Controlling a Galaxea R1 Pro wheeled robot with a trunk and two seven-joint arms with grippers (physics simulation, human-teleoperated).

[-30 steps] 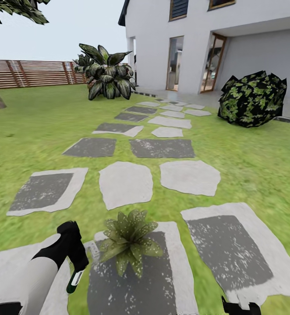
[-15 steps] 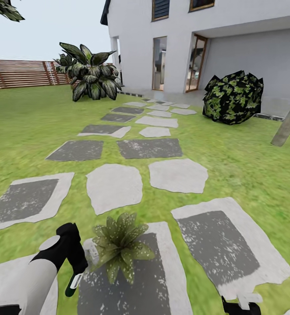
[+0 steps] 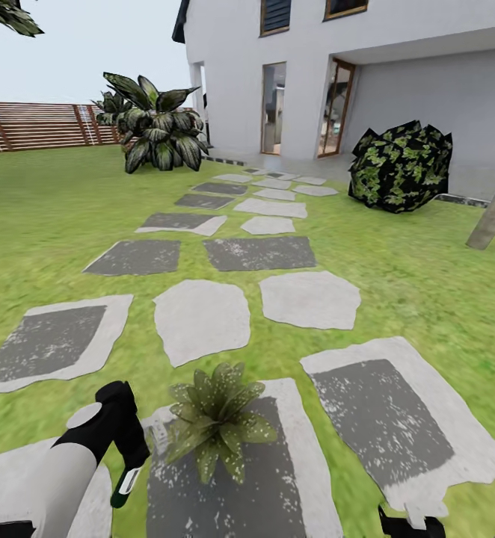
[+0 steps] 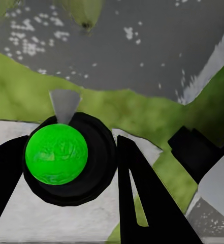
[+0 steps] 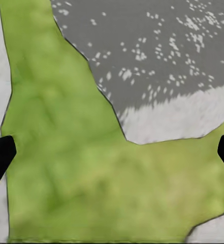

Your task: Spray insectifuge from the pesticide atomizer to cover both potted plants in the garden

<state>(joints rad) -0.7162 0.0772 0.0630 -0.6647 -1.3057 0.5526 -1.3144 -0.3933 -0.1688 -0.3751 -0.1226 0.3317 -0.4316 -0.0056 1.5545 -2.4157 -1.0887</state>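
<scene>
Here one potted plant (image 3: 216, 422) stands on a dark stepping stone (image 3: 232, 493), with open lawn (image 3: 419, 291) to either side. The left end effector (image 3: 131, 456) grips the pesticide atomizer (image 3: 125, 484), green at one end, just beside the plant. The right end effector (image 5: 112, 152) hangs wide over grass.

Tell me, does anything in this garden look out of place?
One thing: the small potted plant stands on a grey stepping stone in the walkway, not in the lawn. Beside it, the left gripper holds the pesticide atomizer. Otherwise, nothing looks spilled or broken.
</scene>
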